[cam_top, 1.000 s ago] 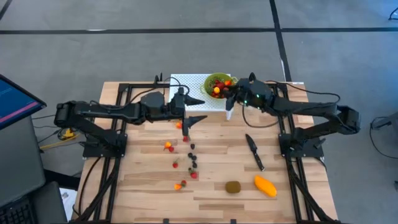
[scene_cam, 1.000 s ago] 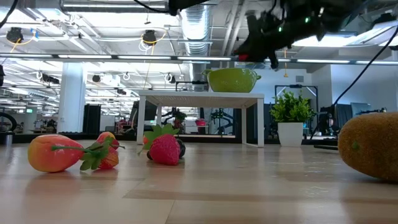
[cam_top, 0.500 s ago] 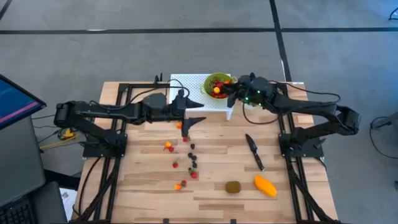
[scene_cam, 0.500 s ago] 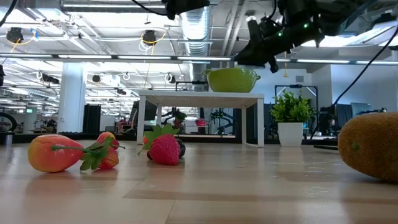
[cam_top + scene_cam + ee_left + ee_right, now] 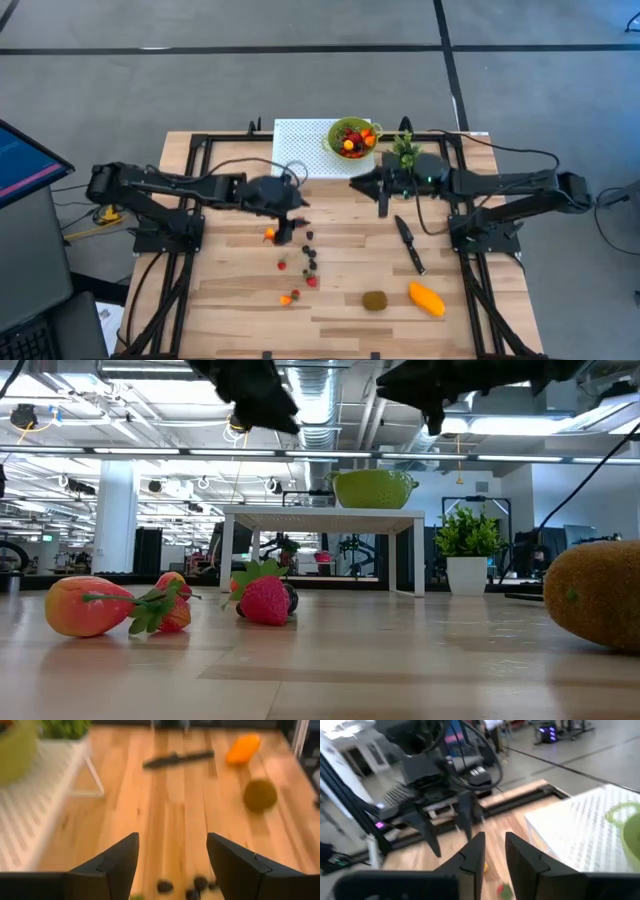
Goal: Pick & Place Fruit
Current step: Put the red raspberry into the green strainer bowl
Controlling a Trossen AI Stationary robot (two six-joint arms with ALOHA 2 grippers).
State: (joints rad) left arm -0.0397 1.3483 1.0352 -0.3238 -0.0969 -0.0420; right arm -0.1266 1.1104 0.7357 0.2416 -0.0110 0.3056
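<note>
Left fingers (image 5: 235, 865) spread above scattered berries (image 5: 308, 255).

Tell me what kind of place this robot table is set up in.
Probably a robotics lab in an open industrial hall: exposed ceiling ducts, a bare concrete floor, a monitor beside the wooden table, and more workstations in the background.

Bowl (image 5: 351, 137) on the stand (image 5: 300, 143); kiwi (image 5: 375, 300) beside mango (image 5: 427, 298)
</note>
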